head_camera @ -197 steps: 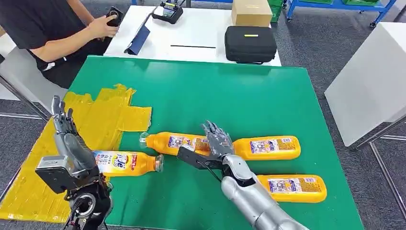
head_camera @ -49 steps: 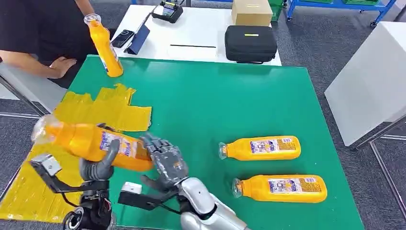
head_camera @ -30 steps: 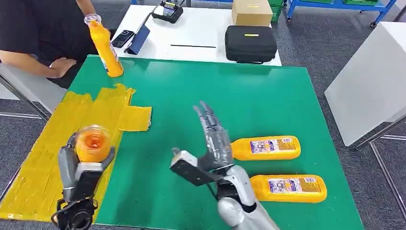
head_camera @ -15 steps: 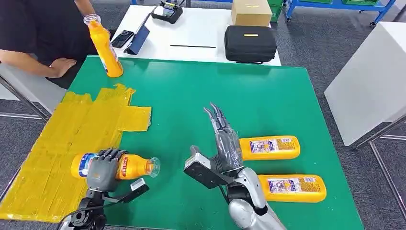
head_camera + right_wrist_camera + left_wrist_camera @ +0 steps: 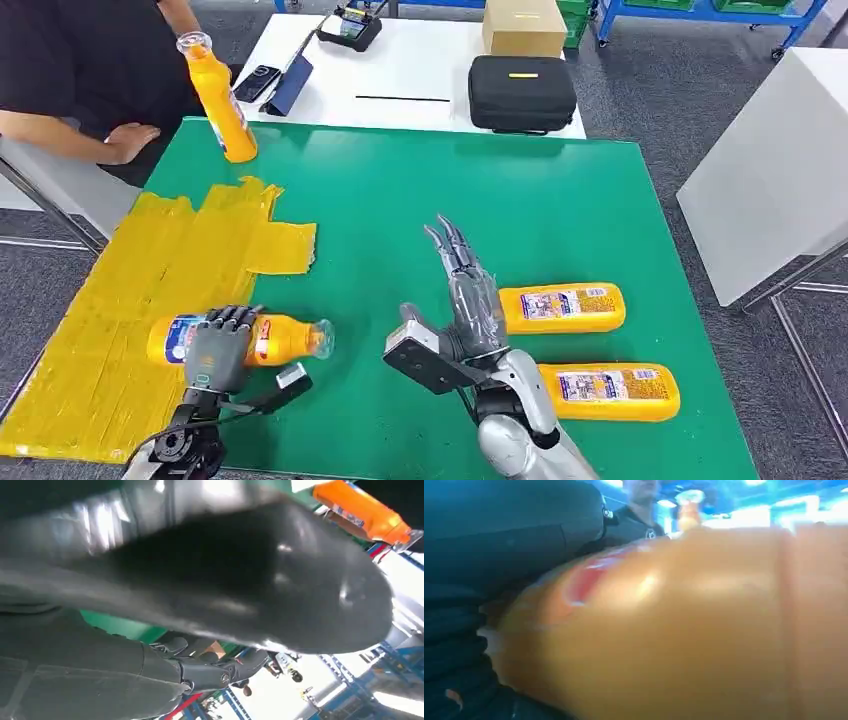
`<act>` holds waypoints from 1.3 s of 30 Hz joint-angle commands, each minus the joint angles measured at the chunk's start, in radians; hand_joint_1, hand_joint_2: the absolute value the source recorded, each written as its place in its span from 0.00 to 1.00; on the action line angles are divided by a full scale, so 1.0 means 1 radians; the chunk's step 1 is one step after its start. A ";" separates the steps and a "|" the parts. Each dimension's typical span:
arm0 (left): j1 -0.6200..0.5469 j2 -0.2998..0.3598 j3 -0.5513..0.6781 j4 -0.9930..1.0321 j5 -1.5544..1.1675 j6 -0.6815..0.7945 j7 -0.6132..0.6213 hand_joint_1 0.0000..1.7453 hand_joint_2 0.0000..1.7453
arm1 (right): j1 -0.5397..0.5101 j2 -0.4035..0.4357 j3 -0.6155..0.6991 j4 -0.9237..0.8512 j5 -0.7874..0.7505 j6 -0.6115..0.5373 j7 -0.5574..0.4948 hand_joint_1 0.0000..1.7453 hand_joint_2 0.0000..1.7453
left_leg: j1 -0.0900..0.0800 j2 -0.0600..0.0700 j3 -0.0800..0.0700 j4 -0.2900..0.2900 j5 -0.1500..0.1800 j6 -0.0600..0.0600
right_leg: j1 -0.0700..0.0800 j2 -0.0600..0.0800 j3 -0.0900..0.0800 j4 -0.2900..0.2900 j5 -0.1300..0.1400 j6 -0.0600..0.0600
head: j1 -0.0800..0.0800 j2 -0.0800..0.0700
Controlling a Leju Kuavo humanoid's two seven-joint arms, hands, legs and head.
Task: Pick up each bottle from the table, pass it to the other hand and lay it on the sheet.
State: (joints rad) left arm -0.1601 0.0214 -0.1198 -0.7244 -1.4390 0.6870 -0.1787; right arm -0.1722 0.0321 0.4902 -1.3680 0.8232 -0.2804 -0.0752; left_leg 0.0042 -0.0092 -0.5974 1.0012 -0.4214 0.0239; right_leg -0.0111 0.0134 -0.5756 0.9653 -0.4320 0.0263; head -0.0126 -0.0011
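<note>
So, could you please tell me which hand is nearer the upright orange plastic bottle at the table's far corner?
Left. The left hand lies on the yellow sheet's side, below the upright orange plastic bottle; the right hand is further across the table.

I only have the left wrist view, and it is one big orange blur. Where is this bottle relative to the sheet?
Observer: The held bottle lies on its side in the left hand, base over the yellow sheet, neck and mouth out over the green table.
Operator: And the right hand?
Observer: The right hand holds nothing, fingers spread and pointing away from the robot.
Operator: How many bottles are left to do?
Observer: Two lying bottles, the nearer and the farther, wait beside that hand.
</note>
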 commanded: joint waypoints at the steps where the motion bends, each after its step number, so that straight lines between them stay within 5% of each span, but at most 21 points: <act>1: -0.075 0.017 -0.042 0.144 -0.041 0.011 0.112 0.00 0.00 | -0.088 0.037 -0.007 0.115 0.004 0.027 -0.008 0.00 0.00 | 0.000 0.002 0.003 -0.001 0.000 -0.002 | 0.000 0.001 0.003 0.000 0.000 -0.001 | 0.000 0.000; 18: -0.028 -0.001 0.036 -0.075 0.021 0.011 0.054 0.00 0.00 | -0.114 0.032 -0.003 0.146 -0.002 0.042 -0.012 0.00 0.00 | 0.000 0.000 -0.001 0.000 0.000 -0.001 | 0.000 -0.001 -0.001 0.001 -0.001 -0.001 | 0.000 0.000; 22: -0.024 -0.136 0.341 -0.214 0.276 0.011 -0.317 0.00 0.00 | -0.044 -0.017 -0.009 0.028 0.001 0.024 -0.023 0.00 0.00 | 0.000 -0.001 -0.001 0.001 0.000 -0.001 | 0.000 -0.003 0.000 0.001 -0.002 -0.001 | 0.000 0.000; 23: -0.036 -0.157 0.376 -0.206 0.362 0.011 -0.390 0.00 0.00 | -0.027 -0.031 -0.011 -0.002 0.013 0.012 -0.035 0.00 1.00 | 0.000 -0.003 -0.003 0.001 0.000 -0.001 | 0.001 -0.004 -0.002 0.000 -0.001 0.000 | 0.000 0.000; 24: -0.042 -0.141 0.284 -0.215 0.672 0.008 -0.458 0.00 0.00 | 0.021 -0.065 -0.028 -0.080 0.038 0.013 -0.043 0.00 1.00 | 0.000 -0.005 -0.001 0.002 0.000 -0.001 | 0.000 -0.007 0.001 0.001 -0.003 0.000 | 0.000 0.000; 28: 0.101 -0.048 0.057 -0.652 1.208 -0.128 -0.353 0.00 0.00 | 0.151 -0.146 -0.100 -0.244 0.048 0.075 -0.083 0.00 1.00 | 0.000 -0.007 -0.002 0.003 -0.002 0.000 | 0.000 -0.008 0.001 0.002 -0.005 0.000 | 0.000 0.000; 34: 0.141 -0.041 0.034 -0.732 1.279 -0.142 -0.364 0.00 0.00 | 0.208 -0.176 -0.142 -0.292 0.016 0.074 -0.129 0.00 1.00 | -0.001 -0.008 -0.004 0.002 -0.002 -0.001 | -0.001 -0.008 -0.001 0.000 -0.003 0.000 | 0.000 0.000; 39: 0.200 -0.057 0.036 -0.834 1.333 -0.171 -0.383 0.00 0.00 | 0.357 -0.239 -0.216 -0.445 0.045 0.118 -0.106 0.00 1.00 | -0.001 -0.008 -0.005 0.001 -0.002 -0.001 | -0.001 -0.007 -0.004 0.000 -0.002 0.000 | 0.000 0.000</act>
State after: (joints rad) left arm -0.0233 -0.0446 -0.0508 -1.3921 -0.1361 0.5329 -0.5631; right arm 0.0345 -0.1213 0.3730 -1.6317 0.8454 -0.2105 -0.1995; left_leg 0.0033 -0.0149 -0.6027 1.0017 -0.4229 0.0232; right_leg -0.0120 0.0097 -0.5803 0.9644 -0.4328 0.0269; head -0.0130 -0.0011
